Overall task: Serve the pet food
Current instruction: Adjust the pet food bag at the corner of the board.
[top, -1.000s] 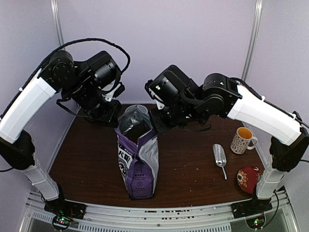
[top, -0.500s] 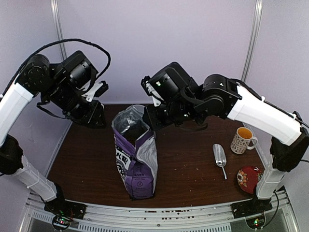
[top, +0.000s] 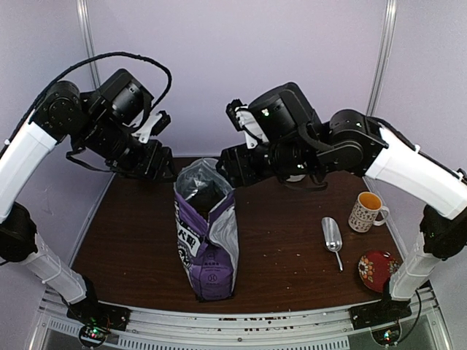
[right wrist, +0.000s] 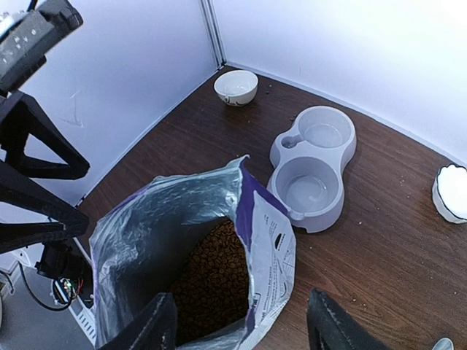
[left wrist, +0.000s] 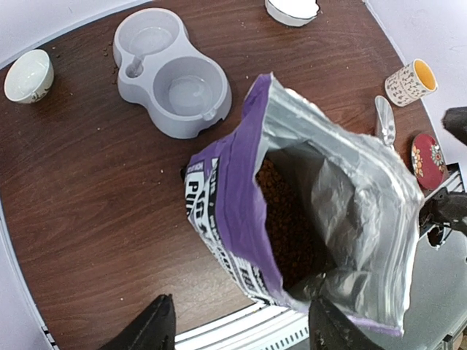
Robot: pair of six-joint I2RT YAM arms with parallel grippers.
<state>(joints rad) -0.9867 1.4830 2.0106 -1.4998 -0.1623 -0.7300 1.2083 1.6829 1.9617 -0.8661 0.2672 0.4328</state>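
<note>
Purple food bag (top: 208,240) stands open, kibble (right wrist: 215,281) showing. Left gripper (left wrist: 241,328) and right gripper (right wrist: 241,324) hover with jaws spread, both empty. Metal scoop (top: 332,237) on the right still lies on the table.

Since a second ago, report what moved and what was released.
Left jaws and right jaws opened, let go of the purple bag's mouth and drew back from it, up and apart. The bag stayed upright and open; scoop, mug and red dish unmoved.
</note>
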